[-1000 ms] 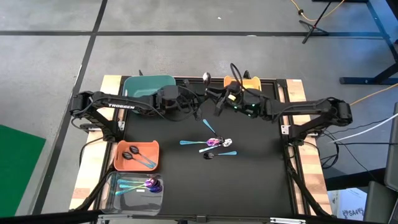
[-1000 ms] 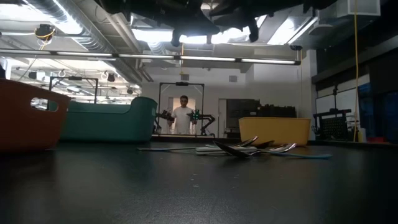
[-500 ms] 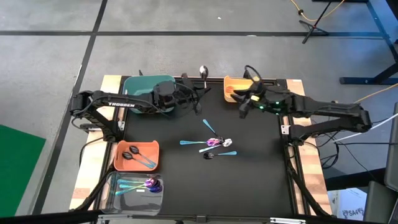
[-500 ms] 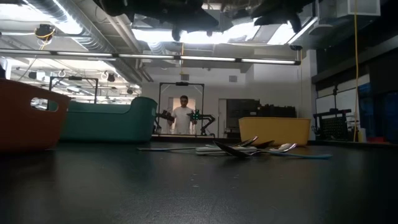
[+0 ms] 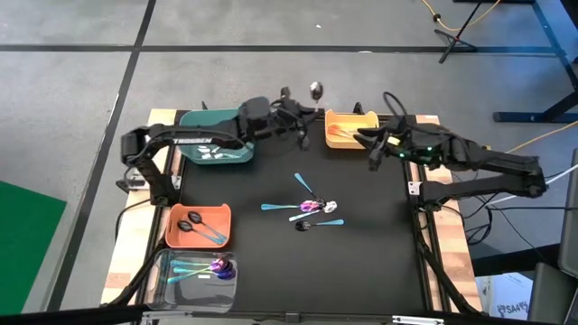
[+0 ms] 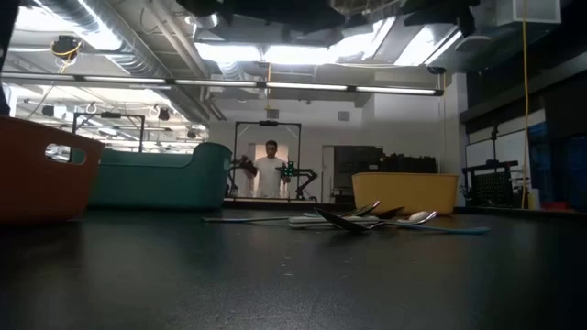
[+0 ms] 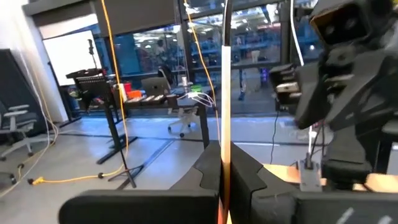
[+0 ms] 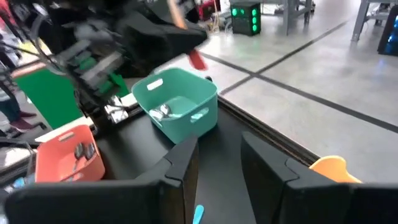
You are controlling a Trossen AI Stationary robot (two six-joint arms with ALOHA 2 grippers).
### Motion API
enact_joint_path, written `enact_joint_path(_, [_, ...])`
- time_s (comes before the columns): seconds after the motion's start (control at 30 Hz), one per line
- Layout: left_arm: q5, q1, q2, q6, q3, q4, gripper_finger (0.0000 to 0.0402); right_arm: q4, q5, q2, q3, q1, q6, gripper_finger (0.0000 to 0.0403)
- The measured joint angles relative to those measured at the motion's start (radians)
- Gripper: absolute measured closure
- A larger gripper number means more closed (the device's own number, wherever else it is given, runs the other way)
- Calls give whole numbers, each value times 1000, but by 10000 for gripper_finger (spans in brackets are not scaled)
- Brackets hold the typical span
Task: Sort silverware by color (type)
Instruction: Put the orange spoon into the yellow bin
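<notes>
My left gripper (image 5: 302, 112) is clamped on a spoon (image 5: 316, 89) past the table's (image 5: 379, 262) far edge; my right gripper (image 5: 366, 137), jaws apart, hangs by the yellow bin (image 5: 350, 119).

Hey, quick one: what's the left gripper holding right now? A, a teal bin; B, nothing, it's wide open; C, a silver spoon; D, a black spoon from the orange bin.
C: in the high view the left gripper is shut on a silver spoon, its bowl sticking out past the table's far edge, between the teal bin and the yellow bin.
</notes>
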Motion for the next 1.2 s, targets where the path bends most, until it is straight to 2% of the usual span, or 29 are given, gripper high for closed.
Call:
enact_joint_path(0.2, [48, 35, 155, 82, 188, -88, 401, -18, -5, -59, 0, 0, 0, 297])
enact_joint_path(0.37, [49, 66, 284, 165, 284, -98, 401, -55, -8, -103, 0, 0, 0, 297])
enact_joint_path(0.77, [122, 129, 534, 221, 354, -64, 401, -168, -7, -127, 0, 0, 1, 297])
enact_joint_path(1.2, [124, 128, 554, 298, 378, -69, 401, -194, -1, -120, 0, 1, 1, 297])
